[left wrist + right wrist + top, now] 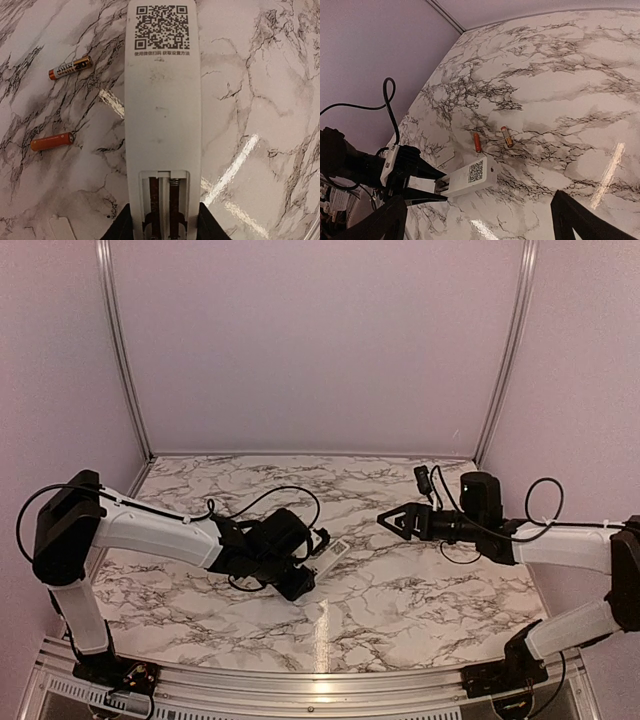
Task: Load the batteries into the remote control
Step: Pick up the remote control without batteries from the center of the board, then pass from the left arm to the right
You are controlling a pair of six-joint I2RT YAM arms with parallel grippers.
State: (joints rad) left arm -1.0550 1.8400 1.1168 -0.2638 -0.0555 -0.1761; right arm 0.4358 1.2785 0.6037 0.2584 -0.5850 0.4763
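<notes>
Soft overhead light, glare on tabletop (pixel 240 155).

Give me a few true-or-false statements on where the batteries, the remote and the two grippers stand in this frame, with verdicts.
1. The remote control lies with its QR code facing up. True.
2. Both batteries sit in the remote's bay. False: the bay is empty, and both lie on the table beside the remote.
3. The left gripper flanks the remote's bay end. True.
4. The right gripper holds a battery. False: it is open and empty, away from the remote.
</notes>
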